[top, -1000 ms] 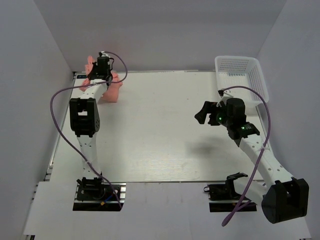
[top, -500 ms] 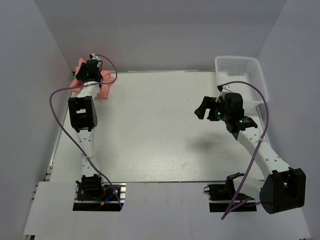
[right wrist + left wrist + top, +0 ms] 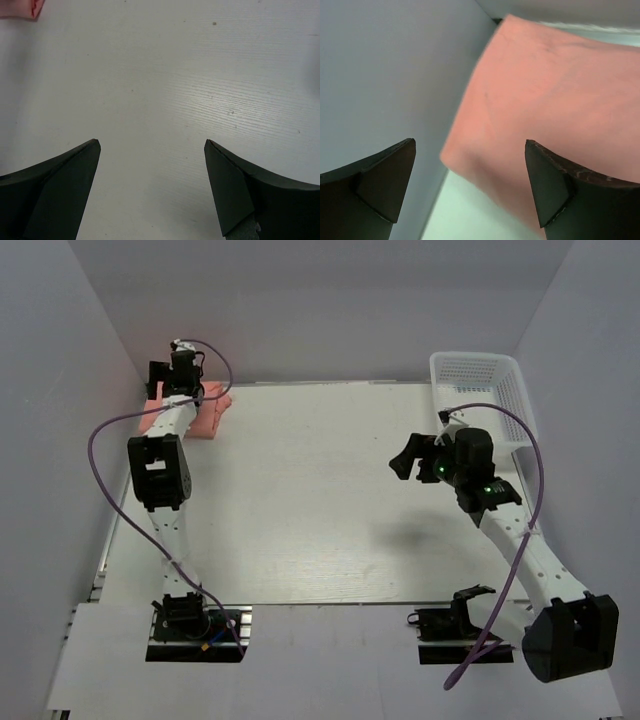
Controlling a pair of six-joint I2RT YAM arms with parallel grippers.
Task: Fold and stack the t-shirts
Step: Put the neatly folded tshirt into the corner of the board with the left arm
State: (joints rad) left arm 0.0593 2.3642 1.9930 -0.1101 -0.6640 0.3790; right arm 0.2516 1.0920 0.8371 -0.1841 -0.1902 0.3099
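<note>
The salmon-pink t-shirt (image 3: pixel 207 410) lies folded in the table's far left corner, against the left wall. My left gripper (image 3: pixel 166 374) hovers over its far left end, open, with nothing between its fingers. In the left wrist view the cloth (image 3: pixel 560 95) fills the space below the open left gripper (image 3: pixel 470 162), beside the grey wall. My right gripper (image 3: pixel 401 464) hangs open above bare table right of centre, far from the shirt. In the right wrist view the right gripper (image 3: pixel 152 150) is wide open over the table, and a corner of the pink t-shirt (image 3: pixel 20 7) shows at the top left.
A white plastic mesh basket (image 3: pixel 503 380) stands at the far right corner, behind the right arm. Grey walls close in the left, back and right sides. A purple cable loops off each arm.
My left gripper has opened and let go of the t-shirt, which now lies flat in the corner; the gripper has shifted left and back. The right arm has barely moved.
</note>
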